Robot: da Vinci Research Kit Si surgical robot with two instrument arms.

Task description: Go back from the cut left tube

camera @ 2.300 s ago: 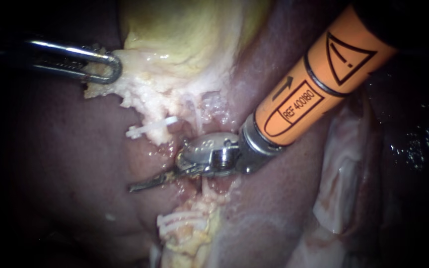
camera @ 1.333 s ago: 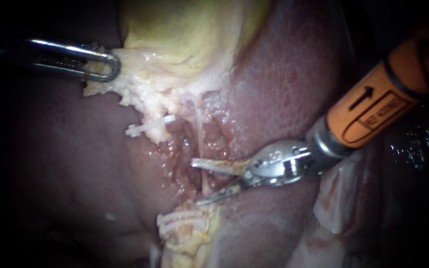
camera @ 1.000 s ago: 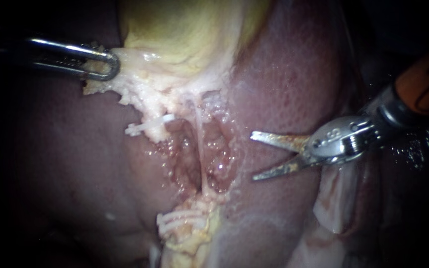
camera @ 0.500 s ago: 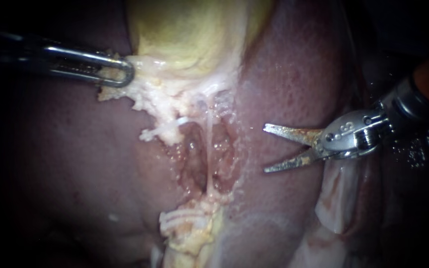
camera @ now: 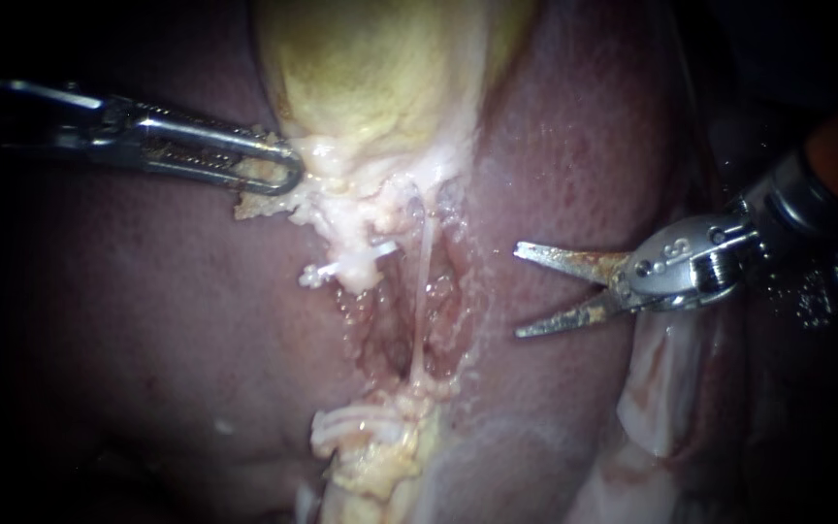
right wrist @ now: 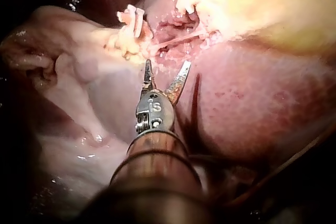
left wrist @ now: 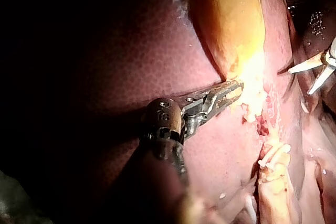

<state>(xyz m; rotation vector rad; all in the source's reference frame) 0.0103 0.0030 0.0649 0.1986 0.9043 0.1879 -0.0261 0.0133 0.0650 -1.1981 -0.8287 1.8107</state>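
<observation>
The right instrument's claw [camera: 518, 291] gapes released, well apart from the cut left tube [camera: 346, 267]; backing off looks nearly done. The left instrument's claw [camera: 286, 175], near that tube, grasps fatty tissue [camera: 327, 202].

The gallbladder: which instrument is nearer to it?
Left. The left instrument grips pale tissue at the edge of the gallbladder; the right instrument, jaws open, hangs apart over the liver.

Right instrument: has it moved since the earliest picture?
Yes. The right instrument has drawn back toward the view's right, away from the clips on the lower stump, which stayed put. Its jaws stand open over the liver.
</observation>
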